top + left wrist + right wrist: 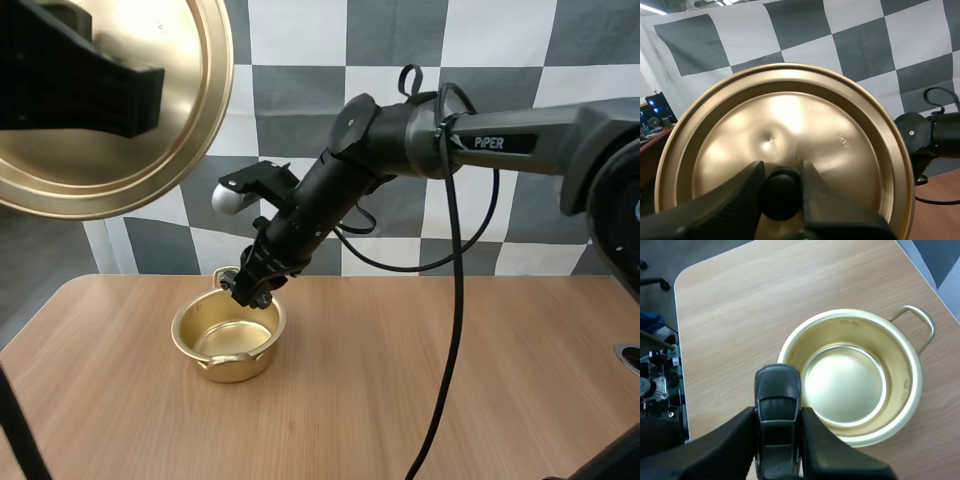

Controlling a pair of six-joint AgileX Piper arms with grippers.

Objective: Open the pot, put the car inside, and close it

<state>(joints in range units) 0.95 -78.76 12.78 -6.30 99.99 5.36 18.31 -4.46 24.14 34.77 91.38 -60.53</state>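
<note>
Place: a robotics lab or test bench rather than a home kitchen.
Machine: a black jointed right arm [500, 140] lettered "PiPER" reached over the worktop [450, 380].
Worktop: a pale wood-grain slab with a rounded corner, which carried a small gold pot [238, 370] with no stove or sink around it.
Props: the right gripper [778, 412] pinched a dark toy car [777, 435] just beside the pot's rim.
Handling: the left gripper [782, 172] clamped the black knob of the gold lid [790, 115], which was held up off the worktop.
</note>
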